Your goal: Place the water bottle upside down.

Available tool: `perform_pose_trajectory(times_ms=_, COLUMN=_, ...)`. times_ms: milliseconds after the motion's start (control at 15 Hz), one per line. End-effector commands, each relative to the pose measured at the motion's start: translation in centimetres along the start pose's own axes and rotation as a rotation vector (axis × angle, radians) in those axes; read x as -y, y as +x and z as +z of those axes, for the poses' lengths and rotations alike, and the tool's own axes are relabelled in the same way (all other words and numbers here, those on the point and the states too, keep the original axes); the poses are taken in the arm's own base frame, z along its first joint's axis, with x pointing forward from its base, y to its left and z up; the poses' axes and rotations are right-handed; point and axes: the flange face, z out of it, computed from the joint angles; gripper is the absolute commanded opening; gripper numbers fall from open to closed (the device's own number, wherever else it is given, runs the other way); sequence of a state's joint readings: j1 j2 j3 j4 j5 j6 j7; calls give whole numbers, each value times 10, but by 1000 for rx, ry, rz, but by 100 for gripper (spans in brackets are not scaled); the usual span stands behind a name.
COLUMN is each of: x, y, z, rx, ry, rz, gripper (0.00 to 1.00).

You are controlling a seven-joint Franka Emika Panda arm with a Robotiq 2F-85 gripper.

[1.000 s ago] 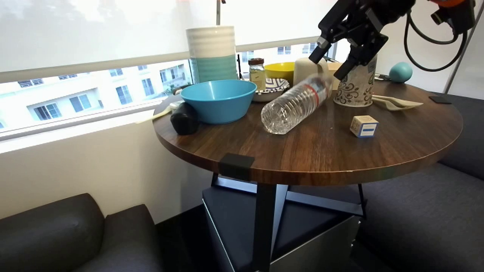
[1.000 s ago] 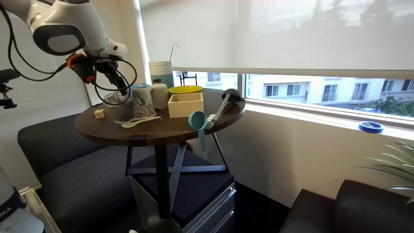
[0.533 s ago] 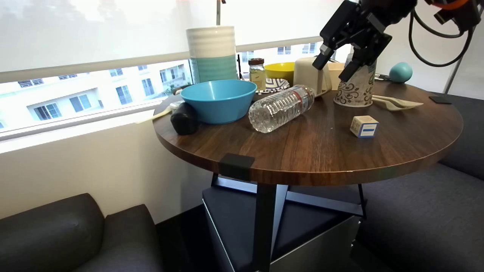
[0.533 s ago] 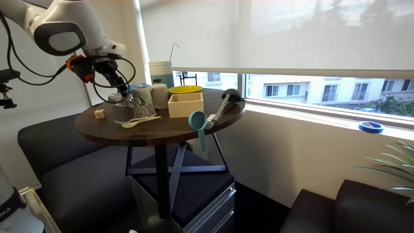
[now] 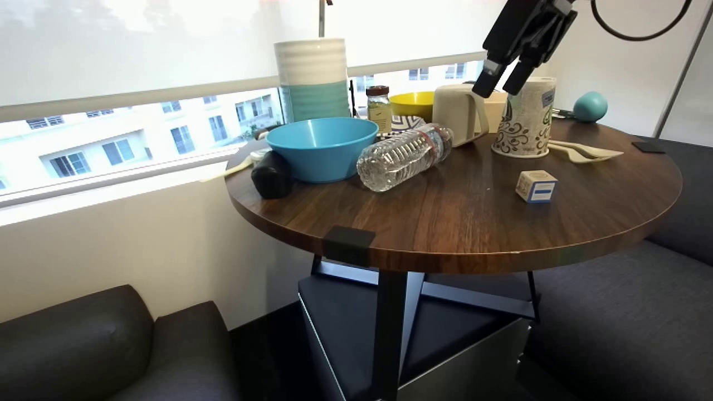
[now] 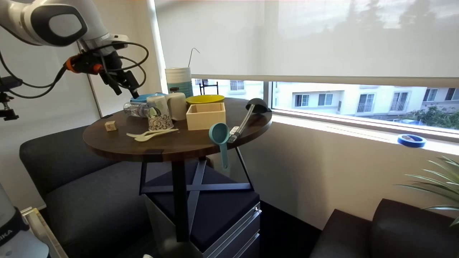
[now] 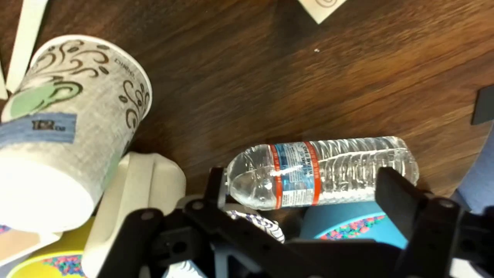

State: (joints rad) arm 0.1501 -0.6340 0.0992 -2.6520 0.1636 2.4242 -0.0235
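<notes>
The fingers, wide apart and empty, hang higher than the bottle, whose length seemingly runs finger to finger.

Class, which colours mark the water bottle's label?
The label is blue and white, edged red; clearest in the wrist view.

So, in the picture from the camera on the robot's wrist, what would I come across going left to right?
Patterned paper cup, cream mug, clear water bottle lying on its side, black patch near the right edge.
</notes>
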Motion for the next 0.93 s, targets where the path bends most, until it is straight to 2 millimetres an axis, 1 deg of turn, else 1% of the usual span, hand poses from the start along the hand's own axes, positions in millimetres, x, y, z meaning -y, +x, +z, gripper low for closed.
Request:
perform_pose_trajectory(times_ms=0, x=27, y=19, z=-15, rx=21, ry=-50, rz=-191, gripper=100)
perform_pose_trajectory(times_ms=200, x=48, y=32, z=-17, rx=33, ry=-62, rz=-346, gripper=100)
perform_pose_trajectory(times_ms=267, x=37, y=18, z=-19, rx=7, ry=-47, rz=-254, gripper=100)
perform_pose_trajectory(times_ms=400, x=46, y=24, z=-19, rx=15, ry=-48, rz=-305, gripper=100)
perform_pose_trajectory(times_ms=533, x=46, y=27, z=-16, rx=21, ry=-47, rz=-319, gripper=100)
perform_pose_trajectory(times_ms=867, x=66, y=26, z=-11, rx=12, ry=-18, rz=-609, gripper=100)
